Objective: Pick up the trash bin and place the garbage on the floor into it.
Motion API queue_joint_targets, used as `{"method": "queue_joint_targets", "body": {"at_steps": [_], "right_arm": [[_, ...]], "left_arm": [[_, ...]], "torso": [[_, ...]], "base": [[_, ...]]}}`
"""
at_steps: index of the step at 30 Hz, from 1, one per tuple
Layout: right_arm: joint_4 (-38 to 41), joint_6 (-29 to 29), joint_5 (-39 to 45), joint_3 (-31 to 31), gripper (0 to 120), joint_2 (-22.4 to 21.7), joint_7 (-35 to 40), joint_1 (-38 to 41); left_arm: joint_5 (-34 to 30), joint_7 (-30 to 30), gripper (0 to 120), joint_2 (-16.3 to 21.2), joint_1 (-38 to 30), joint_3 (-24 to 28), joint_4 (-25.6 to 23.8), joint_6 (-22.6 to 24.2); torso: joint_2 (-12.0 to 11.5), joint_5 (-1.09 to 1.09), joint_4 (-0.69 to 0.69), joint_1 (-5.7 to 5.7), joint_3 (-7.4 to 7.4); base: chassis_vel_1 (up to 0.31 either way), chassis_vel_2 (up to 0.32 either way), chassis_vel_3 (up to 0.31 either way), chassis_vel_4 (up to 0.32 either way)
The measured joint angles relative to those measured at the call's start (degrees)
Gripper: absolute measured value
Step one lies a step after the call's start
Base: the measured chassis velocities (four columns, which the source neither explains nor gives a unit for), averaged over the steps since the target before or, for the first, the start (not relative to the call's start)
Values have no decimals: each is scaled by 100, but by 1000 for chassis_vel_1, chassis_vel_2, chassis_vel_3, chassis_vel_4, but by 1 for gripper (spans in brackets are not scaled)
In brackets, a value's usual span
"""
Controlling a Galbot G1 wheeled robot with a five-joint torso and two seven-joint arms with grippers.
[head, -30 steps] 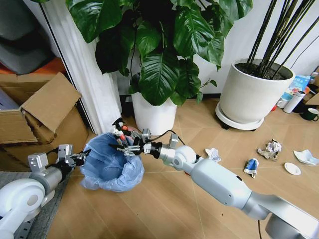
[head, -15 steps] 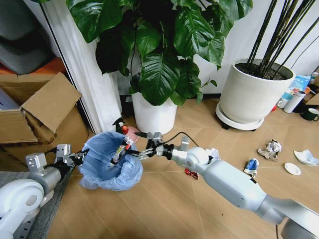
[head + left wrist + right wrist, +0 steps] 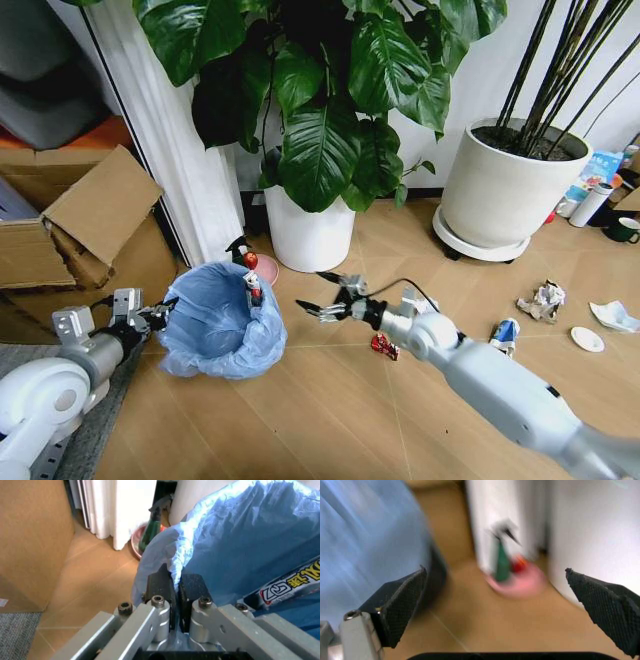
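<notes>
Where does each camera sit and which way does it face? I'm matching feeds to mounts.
Head view: high, looking down at the floor; both arms show.
Left wrist view: along the left end effector, shut on the trash bin bag.
Right wrist view: between the open right end effector fingers, toward the green spray bottle.
All share the bin.
</notes>
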Motion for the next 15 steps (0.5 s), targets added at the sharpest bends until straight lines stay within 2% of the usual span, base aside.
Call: {"method": "queue_joint_targets", "body": {"at_steps": [3, 8, 15], "right_arm": [[-298, -132, -747, 633, 100, 70, 897, -773], [-858, -171, -1350, 1230, 100, 290, 1313, -1204], [-1432, -234, -1638, 1506, 100, 584, 1567, -1266]], "left_arm": [[0, -37, 0, -29, 2, -46, -20, -4], [-2, -66, 0, -34, 16, -52, -42, -4], [2, -79, 0, -16, 34, -39, -64, -4]], "torso": [[0, 0, -2, 0, 1], [0, 0, -3, 0, 1], [0, 0, -1, 0, 0]], "base": [[0, 0, 0, 0], [0, 0, 0, 0], [0, 0, 0, 0]]}}
